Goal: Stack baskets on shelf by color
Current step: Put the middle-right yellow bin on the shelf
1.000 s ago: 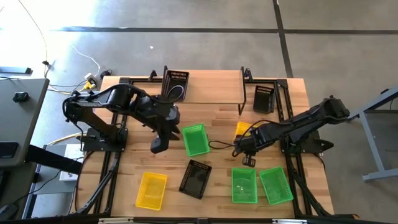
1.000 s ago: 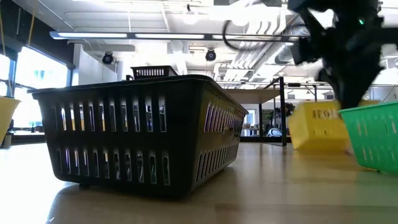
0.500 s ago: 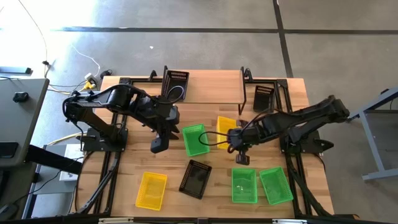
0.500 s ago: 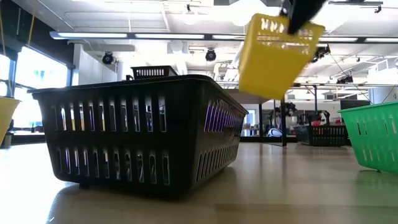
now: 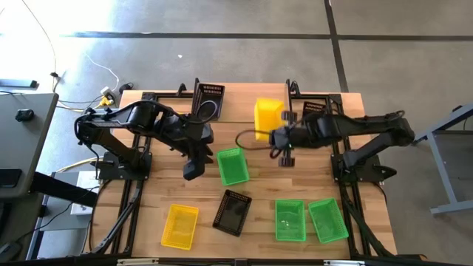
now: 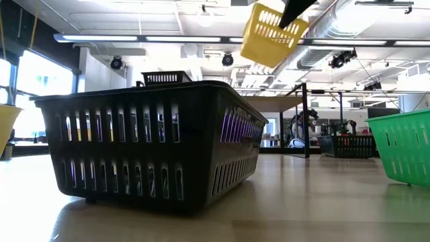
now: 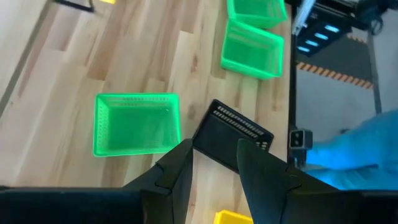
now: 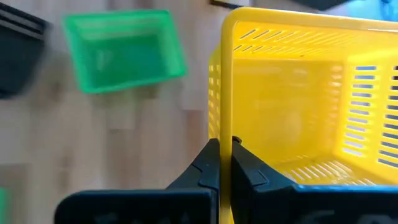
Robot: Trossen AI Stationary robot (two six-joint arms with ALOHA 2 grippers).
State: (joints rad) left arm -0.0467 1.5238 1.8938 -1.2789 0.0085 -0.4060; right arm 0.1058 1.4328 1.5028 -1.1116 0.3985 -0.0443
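1. Right gripper [image 5: 275, 137] is pinching the rim of a yellow basket [image 5: 267, 117] between fingers closed down to the thickness of the wall, seen in the right wrist view [image 8: 224, 163], and is holding it in the air at upper centre of the high view, over the right part of the shelf [image 5: 247, 103].
2. Seen from the low view, that yellow basket [image 6: 270, 33] is hanging tilted near the top centre of the frame, its slotted plastic sides showing.
3. Left gripper [image 5: 191, 171] is hanging at centre left of the high view just beside a green basket [image 5: 232, 165]; its fingers [image 7: 177, 175] are standing slightly apart and gripping nothing.
4. Lying on the pale wood plank of the shelf, at its left end, is a black basket [image 5: 209, 97] with slotted walls.
5. Another black basket [image 5: 314, 117] is sitting past the shelf's right end, at upper right of the tabletop [image 5: 148, 210].
6. Sitting on the butcher-block tabletop in the lower half of the high view are a second yellow basket [image 5: 181, 225] at lower left, a third black basket [image 5: 233, 212] at lower centre lying at an angle, and two more green baskets [image 5: 290, 219] [image 5: 328, 219] side by side at lower right.
7. All the baskets are small, rectangular and perforated; the nearest black one [image 6: 148, 138] is filling the left of the low view.
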